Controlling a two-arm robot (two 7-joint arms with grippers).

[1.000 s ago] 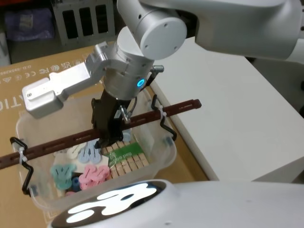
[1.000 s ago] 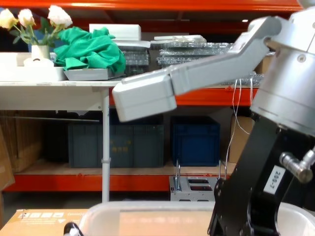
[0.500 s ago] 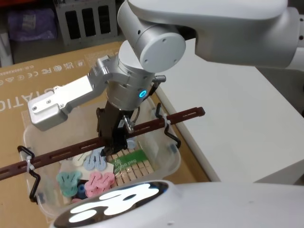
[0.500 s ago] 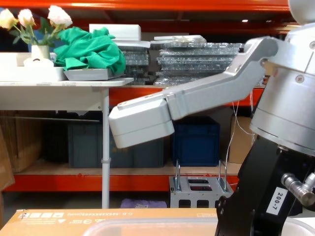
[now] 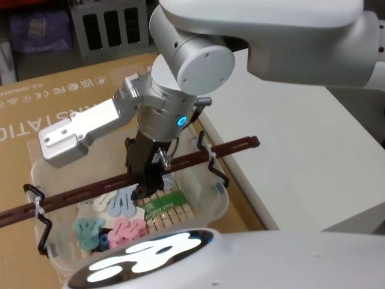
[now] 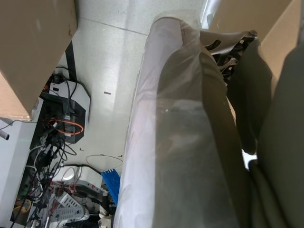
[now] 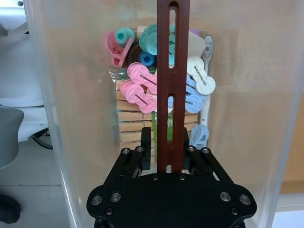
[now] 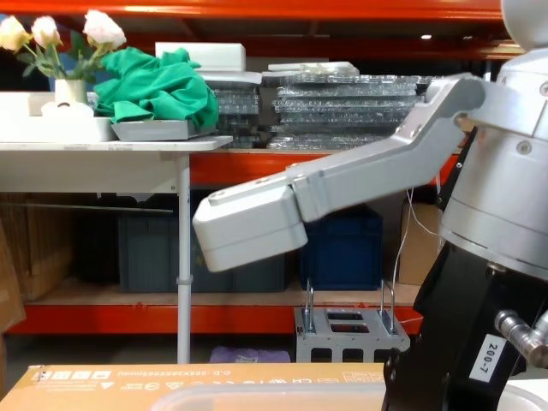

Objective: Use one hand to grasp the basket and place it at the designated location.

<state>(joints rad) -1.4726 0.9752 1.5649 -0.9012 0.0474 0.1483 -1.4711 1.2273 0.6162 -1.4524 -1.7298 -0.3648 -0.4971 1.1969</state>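
One arm is at work: the right hand (image 5: 146,180) is starting to open around the handle (image 5: 198,158) of the basket (image 5: 220,203). Over the last second the basket was lowered slightly above the cardboard box (image 5: 54,99), then nearly halted. Set-down is judged imminent.

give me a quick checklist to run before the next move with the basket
1. Right gripper starting to open around the handle, with fingers on both sides of the bar: ok.
2. Grasp near the middle of the handle, so the basket should hang level: ok.
3. Zip ties hold the handle to the wire hooks at both ends: ok.
4. Clips lie low in the basket, below its rim: ok.
5. Basket bottom free of the cardboard: cannot tell.
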